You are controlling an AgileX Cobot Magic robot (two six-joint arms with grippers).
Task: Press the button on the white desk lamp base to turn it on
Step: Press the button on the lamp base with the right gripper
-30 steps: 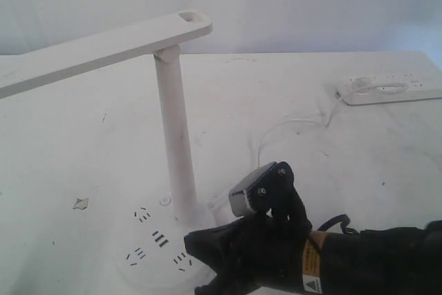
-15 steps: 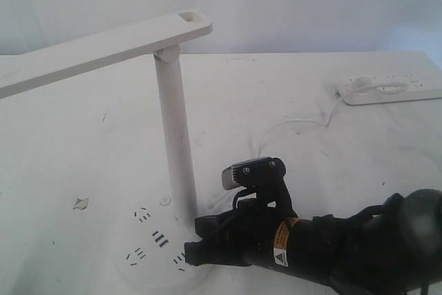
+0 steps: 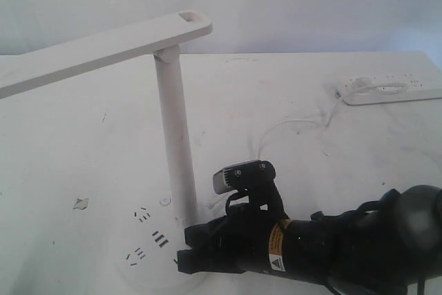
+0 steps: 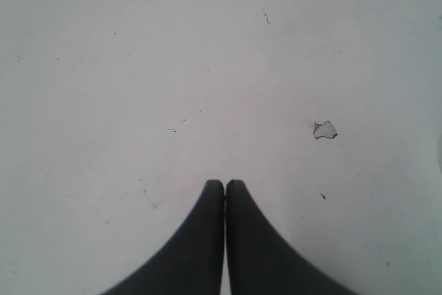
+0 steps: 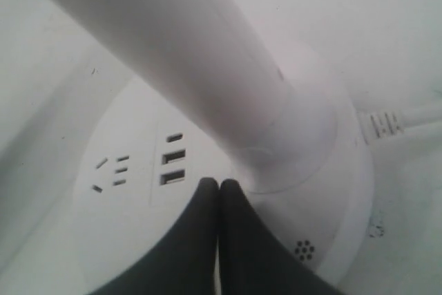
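The white desk lamp base point(image 3: 148, 253) sits at the front left of the table, bearing a tall white post point(image 3: 175, 150) and a long head point(image 3: 103, 50). The button point(image 3: 164, 201) is a tiny ring just left of the post's foot. My right gripper point(image 3: 181, 260) is shut and empty, lying low over the base's near right part, well short of the button. In the right wrist view its tips point(image 5: 219, 185) rest by the USB ports point(image 5: 173, 166) at the post point(image 5: 173, 60); the button is hidden there. My left gripper point(image 4: 224, 183) is shut over bare table.
An oblong white power strip point(image 3: 390, 90) lies at the back right, with a white cable point(image 3: 290, 126) running toward the lamp. A small grey fleck point(image 3: 81, 203) lies left of the base, also as a fleck point(image 4: 324, 129) in the left wrist view.
My right arm has swung left and dropped lower, bringing its shut fingers over the lamp base beside the post. The lamp has not moved.
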